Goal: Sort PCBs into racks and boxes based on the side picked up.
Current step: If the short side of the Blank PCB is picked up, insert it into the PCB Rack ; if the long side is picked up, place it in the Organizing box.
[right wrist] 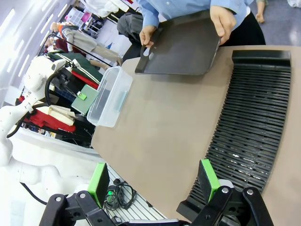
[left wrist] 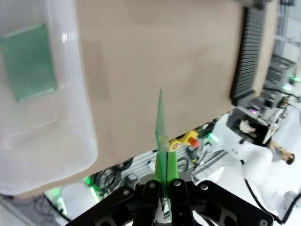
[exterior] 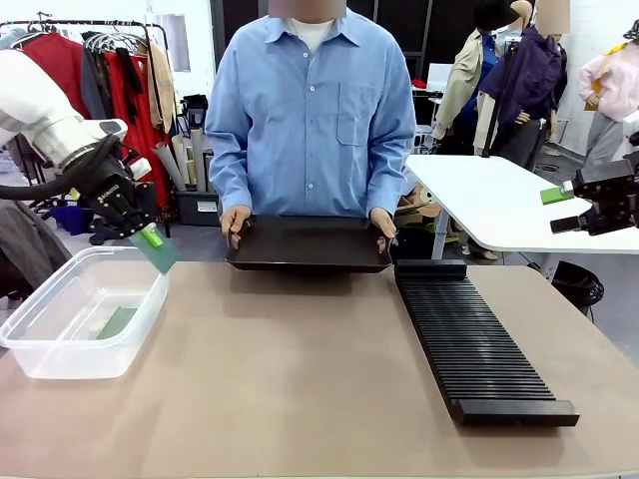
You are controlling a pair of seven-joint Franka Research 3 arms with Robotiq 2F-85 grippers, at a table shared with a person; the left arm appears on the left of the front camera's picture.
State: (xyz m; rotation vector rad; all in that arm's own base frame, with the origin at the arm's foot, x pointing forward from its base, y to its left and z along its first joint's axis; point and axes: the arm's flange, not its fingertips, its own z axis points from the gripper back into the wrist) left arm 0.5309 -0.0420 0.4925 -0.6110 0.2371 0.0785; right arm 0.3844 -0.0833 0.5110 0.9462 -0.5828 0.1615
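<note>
One PCB is already laid in box; rack slots are seen empty. Left gripper is clamped on 2nd PCB, held above box's 1 o'clock corner, drop pending. Right gripper is spread wide, nothing held.

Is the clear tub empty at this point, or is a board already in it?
Not empty: one green PCB lies flat on the bottom of the clear tub; a second PCB hangs above its rim in the left claw.
</note>
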